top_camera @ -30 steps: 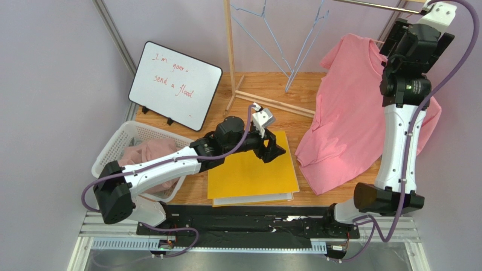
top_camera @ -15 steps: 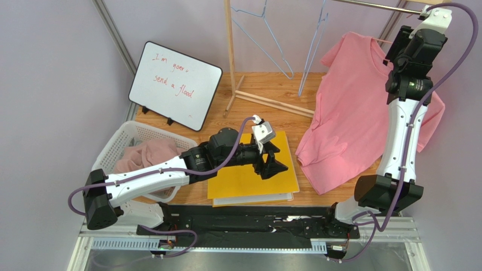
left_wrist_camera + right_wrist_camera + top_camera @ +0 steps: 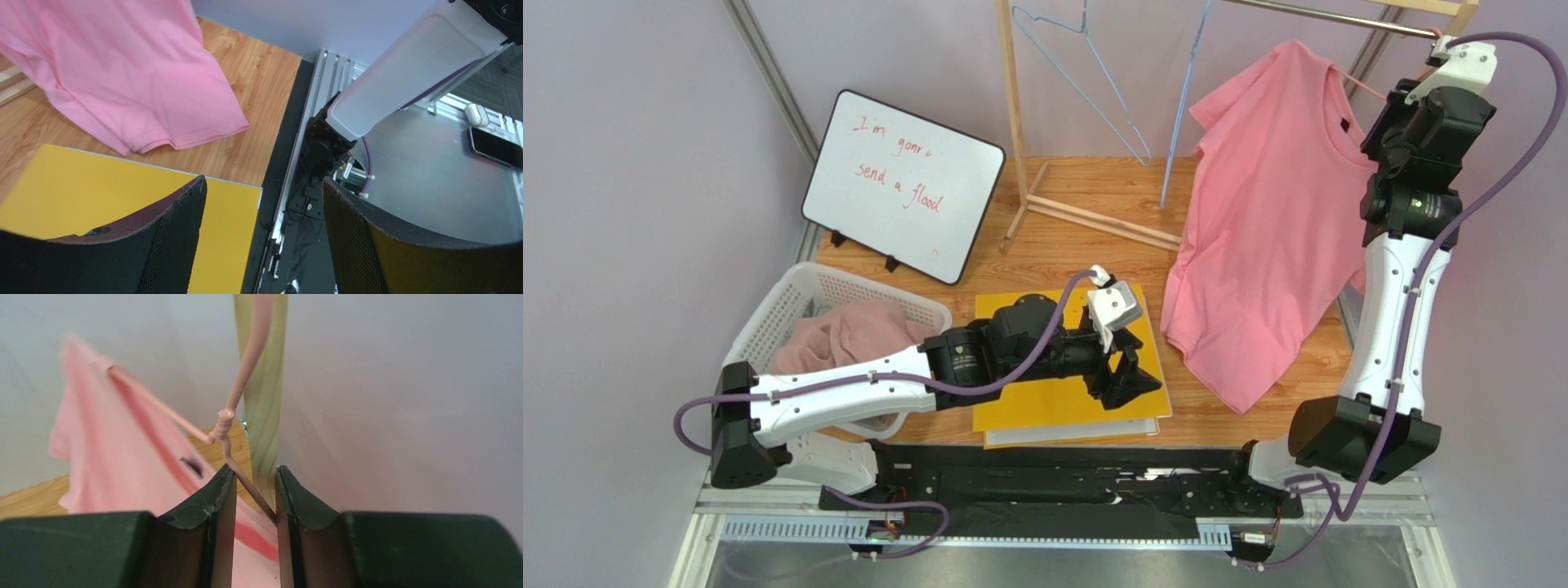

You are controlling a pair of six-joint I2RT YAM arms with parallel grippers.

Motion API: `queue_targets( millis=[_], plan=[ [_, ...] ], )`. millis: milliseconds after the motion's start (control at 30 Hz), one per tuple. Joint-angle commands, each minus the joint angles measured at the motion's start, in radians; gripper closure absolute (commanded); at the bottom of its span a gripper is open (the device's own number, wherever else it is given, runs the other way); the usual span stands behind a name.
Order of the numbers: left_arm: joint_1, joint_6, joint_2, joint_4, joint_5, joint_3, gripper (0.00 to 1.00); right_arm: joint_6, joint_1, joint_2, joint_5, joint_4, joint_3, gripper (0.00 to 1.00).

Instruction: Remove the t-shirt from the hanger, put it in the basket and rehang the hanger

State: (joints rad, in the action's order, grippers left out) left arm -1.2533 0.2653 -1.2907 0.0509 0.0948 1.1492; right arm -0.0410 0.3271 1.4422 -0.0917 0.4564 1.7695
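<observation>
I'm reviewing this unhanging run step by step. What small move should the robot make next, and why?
Probably finish closing the right hand on the thin pink hanger: its fingers flank the wire just below the neck, with a gap left between them. The pink t-shirt hangs on it, and the left hand is open above the yellow folder, short of the hem.

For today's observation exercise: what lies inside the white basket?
A crumpled pink garment lies in the basket; anything beneath it is covered.
</observation>
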Motion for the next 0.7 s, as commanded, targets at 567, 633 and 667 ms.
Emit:
queue_targets(
  millis=[567, 633, 667],
  plan=[
    [-0.072, -0.020, 0.014, 0.015, -0.084, 0.004, 0.26, 0.161, -0.008, -0.130, 0.047, 0.252, 0.025, 0.36],
    [-0.072, -0.015, 0.011, 0.014, -0.078, 0.003, 0.26, 0.168, -0.010, -0.146, 0.046, 0.265, 0.008, 0.36],
    [-0.072, -0.011, 0.007, 0.007, -0.076, 0.001, 0.26, 0.173, -0.008, -0.163, 0.058, 0.261, -0.002, 0.36]
  ],
)
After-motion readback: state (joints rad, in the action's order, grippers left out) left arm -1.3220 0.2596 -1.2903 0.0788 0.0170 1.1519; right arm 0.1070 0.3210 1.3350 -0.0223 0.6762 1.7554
